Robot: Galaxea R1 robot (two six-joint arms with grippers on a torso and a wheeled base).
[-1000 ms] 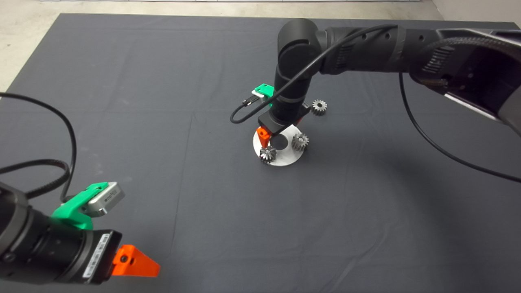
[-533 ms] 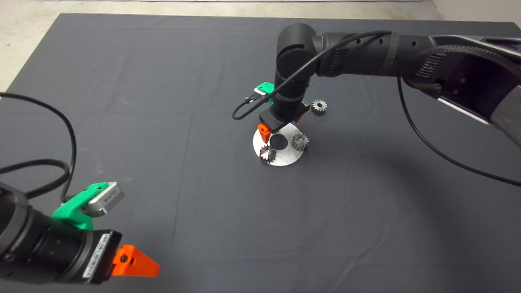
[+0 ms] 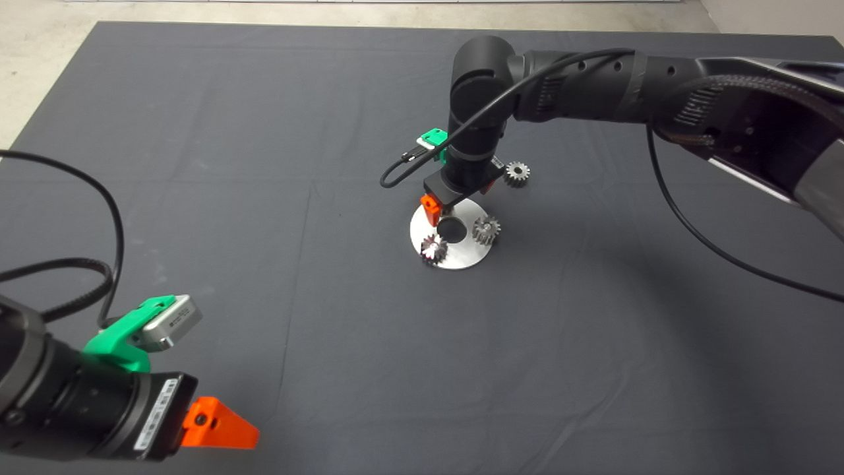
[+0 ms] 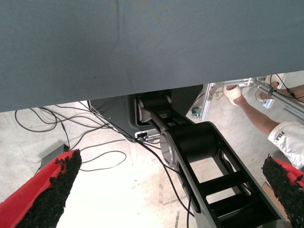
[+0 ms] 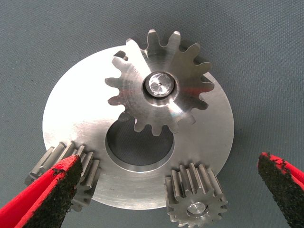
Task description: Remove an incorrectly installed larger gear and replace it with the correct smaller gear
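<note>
Larger gear (image 5: 159, 88) beyond open right pincer (image 5: 166, 190)

My arms are black, built of round jointed segments; the right arm (image 3: 580, 86) has small holes along its side and a thin black cable looped off it. Each wrist carries a green bracket with a silver camera box (image 3: 173, 320). My fingers (image 5: 52, 194) are red wedges faced with rough black pads, one with a screw hole.
</note>
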